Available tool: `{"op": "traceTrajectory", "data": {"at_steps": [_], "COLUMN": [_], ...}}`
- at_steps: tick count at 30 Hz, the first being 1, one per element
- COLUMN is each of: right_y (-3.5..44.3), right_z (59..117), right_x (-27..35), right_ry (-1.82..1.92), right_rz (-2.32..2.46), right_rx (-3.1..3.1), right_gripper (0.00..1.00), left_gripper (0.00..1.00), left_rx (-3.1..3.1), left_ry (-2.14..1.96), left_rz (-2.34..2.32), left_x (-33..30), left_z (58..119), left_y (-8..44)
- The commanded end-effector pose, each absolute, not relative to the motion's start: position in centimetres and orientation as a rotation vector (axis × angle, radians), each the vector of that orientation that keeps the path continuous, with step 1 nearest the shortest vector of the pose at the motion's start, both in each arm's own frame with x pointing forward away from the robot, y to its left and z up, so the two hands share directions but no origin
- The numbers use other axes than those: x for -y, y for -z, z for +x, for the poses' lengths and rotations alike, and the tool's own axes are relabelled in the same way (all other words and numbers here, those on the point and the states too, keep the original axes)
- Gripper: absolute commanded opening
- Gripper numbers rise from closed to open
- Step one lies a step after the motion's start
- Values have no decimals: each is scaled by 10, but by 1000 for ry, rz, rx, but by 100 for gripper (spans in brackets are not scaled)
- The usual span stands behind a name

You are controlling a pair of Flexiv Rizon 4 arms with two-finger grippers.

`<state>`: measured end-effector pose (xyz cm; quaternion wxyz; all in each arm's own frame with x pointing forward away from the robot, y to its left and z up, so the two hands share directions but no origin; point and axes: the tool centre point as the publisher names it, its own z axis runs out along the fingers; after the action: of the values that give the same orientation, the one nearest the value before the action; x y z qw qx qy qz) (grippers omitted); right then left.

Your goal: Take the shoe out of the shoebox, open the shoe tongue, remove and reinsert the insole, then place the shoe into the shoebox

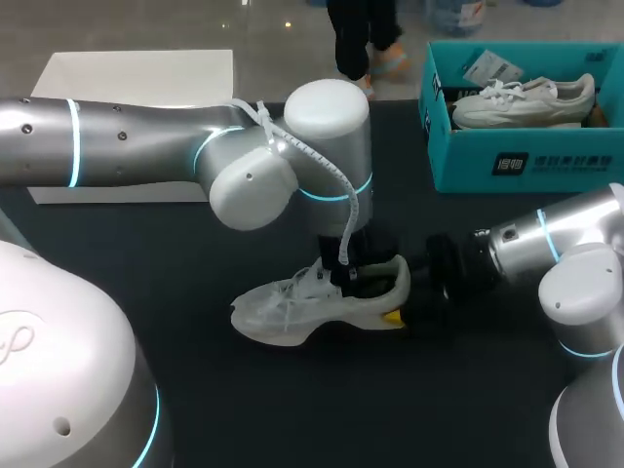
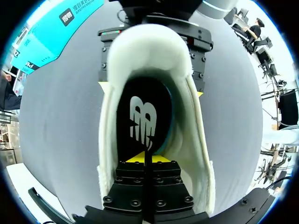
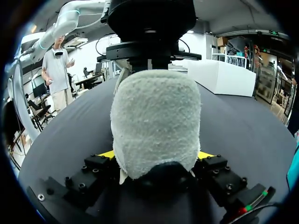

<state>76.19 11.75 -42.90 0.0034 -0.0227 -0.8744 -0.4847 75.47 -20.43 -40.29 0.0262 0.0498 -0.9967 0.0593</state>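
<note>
black matte table (image 1: 292,409); white box (image 1: 136,83) at far-left edge

The left arm (image 1: 146,146) comes in from the left side and goes past the middle. Its wrist bends straight down. The left gripper (image 2: 145,158) points down into the shoe (image 1: 283,304), its fingers pressed together. The right arm (image 1: 556,249) lies low. The right gripper (image 3: 156,156) squeezes the shoe's heel from both sides.
</note>
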Motion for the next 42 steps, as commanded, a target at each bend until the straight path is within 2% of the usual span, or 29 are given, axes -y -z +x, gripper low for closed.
{"op": "traceTrajectory", "data": {"at_steps": [1,15,31,32,34,37,42], "right_y": [434,434,434,434,434,434,434], "right_z": [762,762,762,762,762,762,762], "right_x": [-119,-119,-119,-119,-119,-119,-119], "right_ry": [1514,1514,1514,1514,1514,1514,1514], "right_rz": [-71,-71,-71,-71,-71,-71,-71], "right_rx": [2744,2744,2744,2744,2744,2744,2744], "right_gripper": [0,0,0,0,0,0,0], "left_gripper": [0,0,0,4,26,47,48], "left_rx": [3008,2781,2728,2737,2743,2776,2830], "left_ry": [-284,-510,-629,-634,-637,-640,-625], "left_rz": [166,75,29,35,44,50,78], "left_x": [187,186,223,224,224,223,218], "left_z": [768,747,733,733,733,733,736], "left_y": [386,344,340,341,341,339,346]}}
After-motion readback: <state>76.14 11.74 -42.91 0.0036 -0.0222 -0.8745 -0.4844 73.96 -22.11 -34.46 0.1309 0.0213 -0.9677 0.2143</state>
